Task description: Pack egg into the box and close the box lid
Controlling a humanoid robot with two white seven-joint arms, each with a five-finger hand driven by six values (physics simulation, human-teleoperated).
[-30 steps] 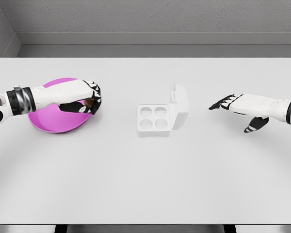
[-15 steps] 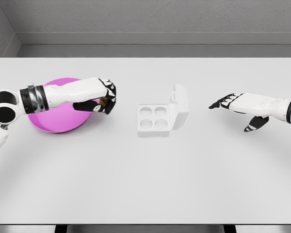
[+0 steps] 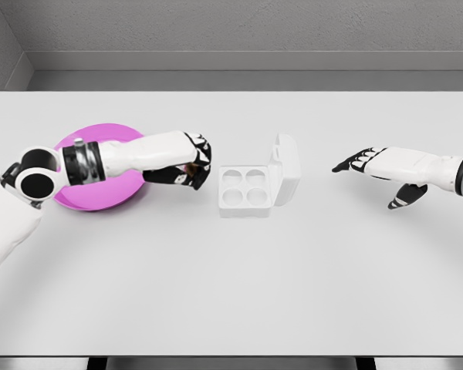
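A white egg box [image 3: 244, 190] with four empty cups sits mid-table, its lid [image 3: 286, 169] standing open on the right side. My left hand [image 3: 191, 162] hovers just left of the box, fingers curled around a small brown egg [image 3: 190, 166] that shows only partly between them. The pink plate [image 3: 94, 194] lies behind the left forearm. My right hand [image 3: 363, 163] floats to the right of the box with its fingers stretched out flat and holding nothing.
The white table [image 3: 231, 285] stretches wide in front of the box. A grey wall runs along its far edge.
My left hand has carried the egg rightward from over the pink plate to just beside the box. The right hand has stayed still.
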